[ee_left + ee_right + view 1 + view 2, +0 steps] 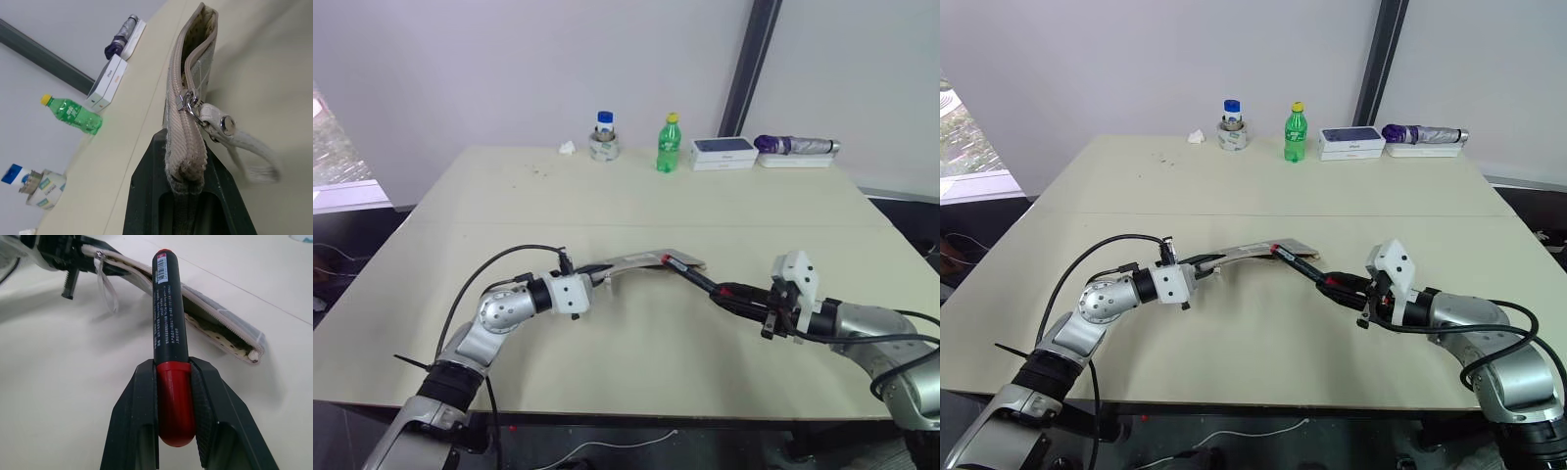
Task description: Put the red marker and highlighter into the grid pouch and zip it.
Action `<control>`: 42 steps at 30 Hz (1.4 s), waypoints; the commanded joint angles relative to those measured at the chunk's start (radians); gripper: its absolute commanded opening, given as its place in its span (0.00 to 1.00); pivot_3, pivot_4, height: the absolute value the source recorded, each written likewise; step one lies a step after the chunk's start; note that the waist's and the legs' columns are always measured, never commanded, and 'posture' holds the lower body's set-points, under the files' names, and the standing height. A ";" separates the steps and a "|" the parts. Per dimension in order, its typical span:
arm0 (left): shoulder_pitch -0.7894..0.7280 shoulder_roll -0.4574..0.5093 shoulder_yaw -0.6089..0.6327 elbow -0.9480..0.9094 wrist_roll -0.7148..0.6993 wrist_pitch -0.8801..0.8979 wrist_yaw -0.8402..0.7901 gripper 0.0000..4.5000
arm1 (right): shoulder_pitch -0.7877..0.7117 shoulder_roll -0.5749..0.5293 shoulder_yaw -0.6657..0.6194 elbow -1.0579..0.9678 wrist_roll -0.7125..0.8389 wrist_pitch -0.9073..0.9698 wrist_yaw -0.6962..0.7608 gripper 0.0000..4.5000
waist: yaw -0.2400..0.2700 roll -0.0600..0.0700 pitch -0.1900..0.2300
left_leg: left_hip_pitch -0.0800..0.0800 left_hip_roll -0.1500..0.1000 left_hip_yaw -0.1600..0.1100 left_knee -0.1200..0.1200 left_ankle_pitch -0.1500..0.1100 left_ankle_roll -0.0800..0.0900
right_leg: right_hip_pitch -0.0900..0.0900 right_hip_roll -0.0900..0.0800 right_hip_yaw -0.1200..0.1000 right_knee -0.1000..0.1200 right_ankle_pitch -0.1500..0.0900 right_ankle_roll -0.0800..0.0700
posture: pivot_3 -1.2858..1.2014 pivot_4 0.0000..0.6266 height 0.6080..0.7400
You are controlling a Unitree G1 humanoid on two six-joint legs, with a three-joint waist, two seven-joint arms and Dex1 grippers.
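Grid pouch point(188, 98): woven ribbed cloth, matt, with shiny metal zipper pull and snap. Red marker point(168, 323): smooth glossy plastic, printed label. Right gripper point(172, 431) pads: black, finely textured. Table point(636, 196): matt beige, smooth. Soda bottle point(669, 144): glossy clear-green plastic.
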 commanded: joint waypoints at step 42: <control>-0.089 -0.041 -0.028 0.011 -0.053 -0.011 -0.080 0.00 | -0.208 -0.119 0.203 0.161 -0.514 -0.568 0.041 0.96 | 0.001 0.000 0.000 | 0.000 0.000 0.000 0.003 0.002 -0.004 | 0.001 0.000 0.000 0.000 0.000 0.000 | 0.52 0.24 1.00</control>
